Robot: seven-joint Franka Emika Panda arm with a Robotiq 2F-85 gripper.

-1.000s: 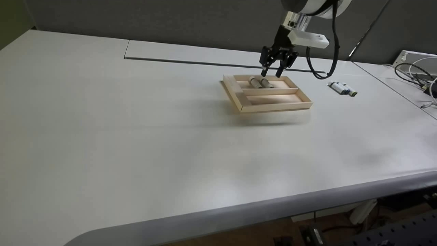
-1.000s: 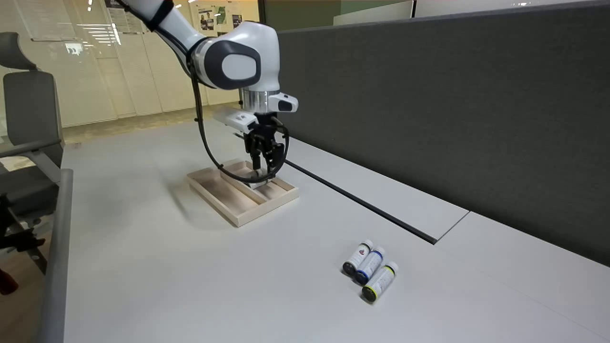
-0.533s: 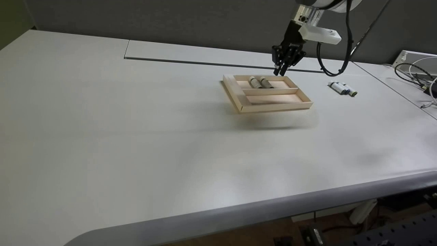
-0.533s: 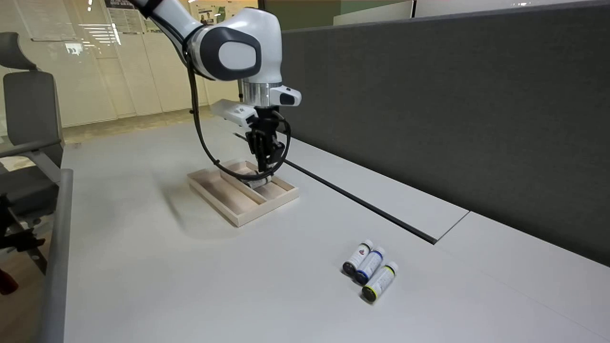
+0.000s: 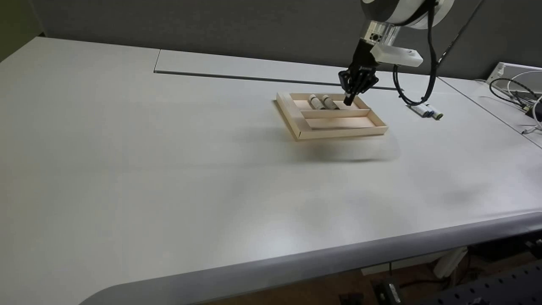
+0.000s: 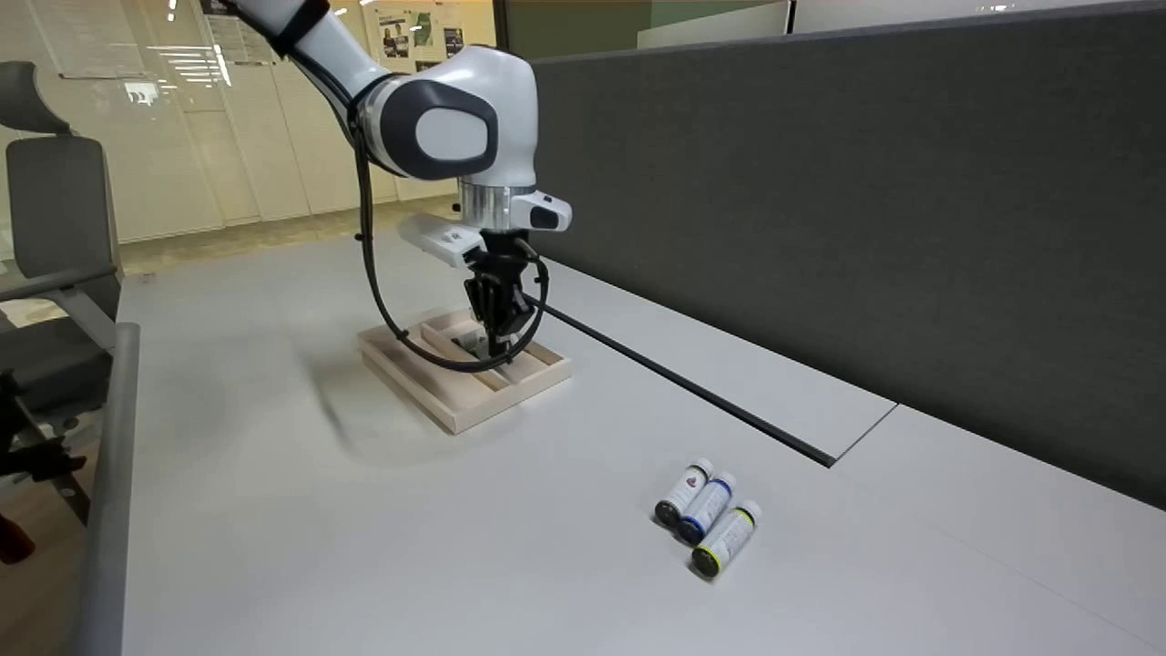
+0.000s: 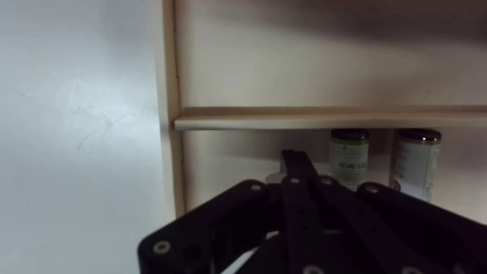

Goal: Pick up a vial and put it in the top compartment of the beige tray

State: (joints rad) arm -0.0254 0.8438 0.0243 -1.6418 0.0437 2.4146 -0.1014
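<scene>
The beige tray (image 5: 343,134) lies on the table, split lengthwise by a divider (image 7: 331,121). Two vials sit side by side in its compartment nearer the wall panel: a vial with a green band (image 7: 349,160) and a paler vial (image 7: 416,167), dark ends toward the divider. My gripper (image 5: 348,102) points down at that same compartment, beside the vials. Its fingertips (image 7: 295,154) are together with nothing between them; whether they touch the tray floor I cannot tell. On the table lie three more vials: a red-marked vial (image 6: 685,492), a blue-banded vial (image 6: 707,507) and a yellow-banded vial (image 6: 727,539).
A black cable (image 6: 369,237) loops down from the arm and passes in front of the tray. Behind the table stands a dark grey panel (image 6: 820,228). A dark slot (image 6: 683,387) runs along the table near it. Wires (image 5: 514,95) lie at the far edge.
The jaws have come together from a wide stance. My gripper shifted away from above the vials along the tray, then dropped lower. The vials and tray stayed where they were.
</scene>
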